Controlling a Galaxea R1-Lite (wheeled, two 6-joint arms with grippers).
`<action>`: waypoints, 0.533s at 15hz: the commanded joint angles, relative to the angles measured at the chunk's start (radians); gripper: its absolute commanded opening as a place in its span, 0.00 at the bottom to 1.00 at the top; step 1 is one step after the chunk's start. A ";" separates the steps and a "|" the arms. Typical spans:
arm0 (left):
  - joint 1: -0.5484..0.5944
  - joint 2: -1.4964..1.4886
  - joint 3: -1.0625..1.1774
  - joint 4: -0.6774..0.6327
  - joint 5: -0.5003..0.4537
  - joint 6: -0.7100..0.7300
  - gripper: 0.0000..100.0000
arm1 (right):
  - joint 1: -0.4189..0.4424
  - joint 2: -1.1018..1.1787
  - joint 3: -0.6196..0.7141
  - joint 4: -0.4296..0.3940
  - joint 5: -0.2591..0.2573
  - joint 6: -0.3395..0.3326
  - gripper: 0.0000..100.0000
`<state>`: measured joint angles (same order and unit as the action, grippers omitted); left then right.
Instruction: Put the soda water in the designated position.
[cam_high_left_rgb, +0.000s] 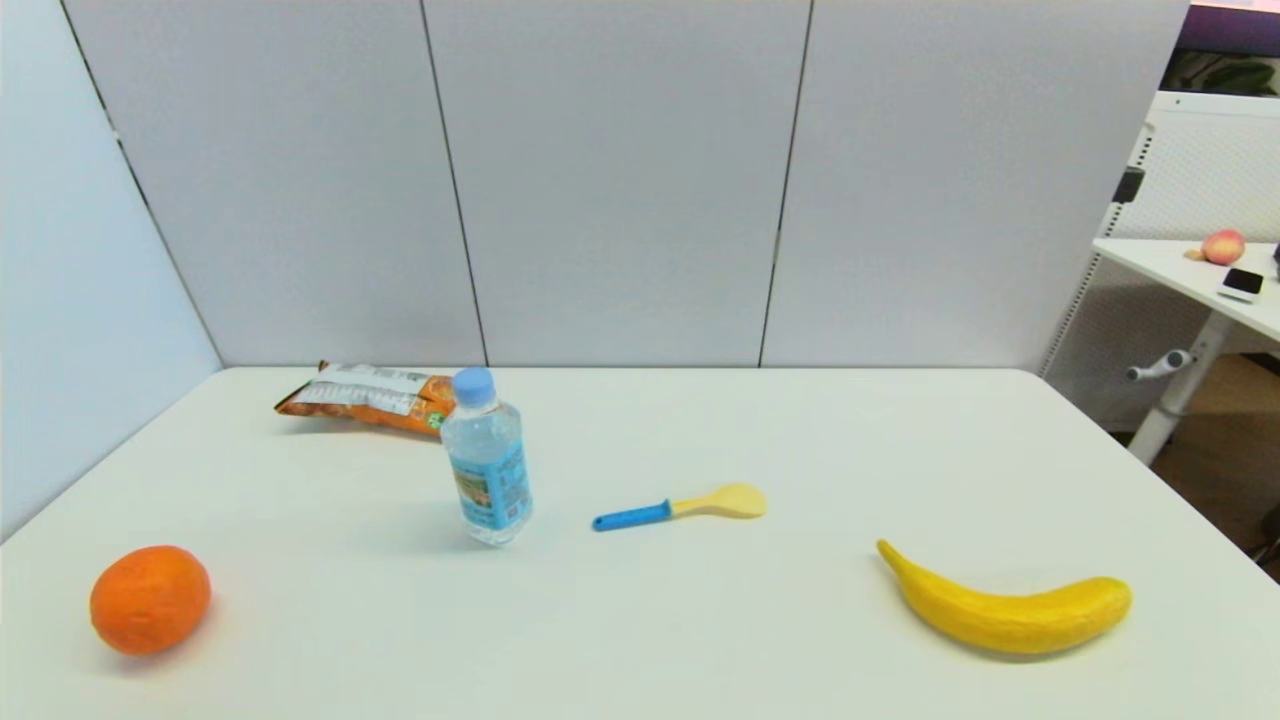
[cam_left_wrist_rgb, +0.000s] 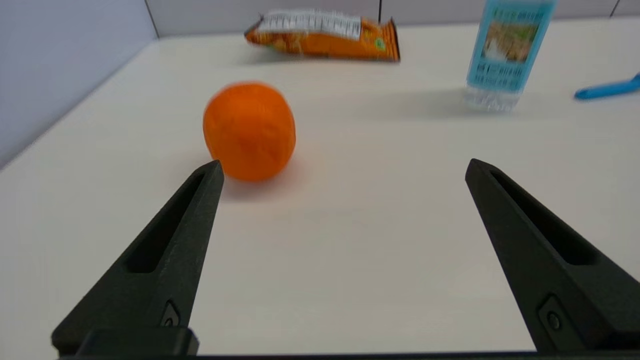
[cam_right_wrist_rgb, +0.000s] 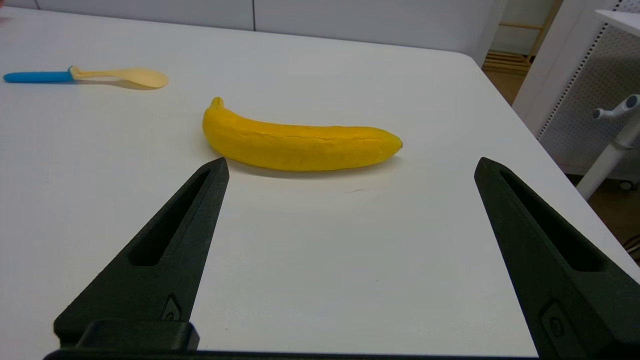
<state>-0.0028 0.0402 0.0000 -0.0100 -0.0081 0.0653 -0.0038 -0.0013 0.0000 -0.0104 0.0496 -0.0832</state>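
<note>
The soda water (cam_high_left_rgb: 486, 456) is a small clear bottle with a light blue cap and blue label, standing upright left of the table's middle. Its lower part (cam_left_wrist_rgb: 505, 50) shows in the left wrist view, far ahead of my left gripper (cam_left_wrist_rgb: 345, 167), which is open with nothing between its fingers. My right gripper (cam_right_wrist_rgb: 352, 165) is open too, low near the table's front right, with only bare table between its fingers. Neither gripper shows in the head view.
An orange (cam_high_left_rgb: 150, 598) lies front left, close to my left finger (cam_left_wrist_rgb: 170, 240). An orange snack bag (cam_high_left_rgb: 365, 396) lies behind the bottle. A blue-handled yellow spoon (cam_high_left_rgb: 680, 507) sits mid-table. A banana (cam_high_left_rgb: 1005, 605) lies front right, just past the right gripper.
</note>
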 joint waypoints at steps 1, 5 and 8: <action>0.001 -0.040 0.000 0.008 0.000 -0.047 1.00 | -0.001 0.001 0.000 0.000 0.001 -0.001 1.00; 0.001 -0.040 0.000 0.005 0.007 -0.064 1.00 | -0.001 0.001 0.000 0.000 0.001 -0.001 1.00; 0.001 -0.040 0.000 0.005 0.007 -0.065 1.00 | -0.001 0.001 0.000 0.000 0.001 -0.001 1.00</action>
<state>-0.0017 -0.0004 0.0000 -0.0036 -0.0017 0.0000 -0.0047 -0.0013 0.0000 -0.0100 0.0496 -0.0836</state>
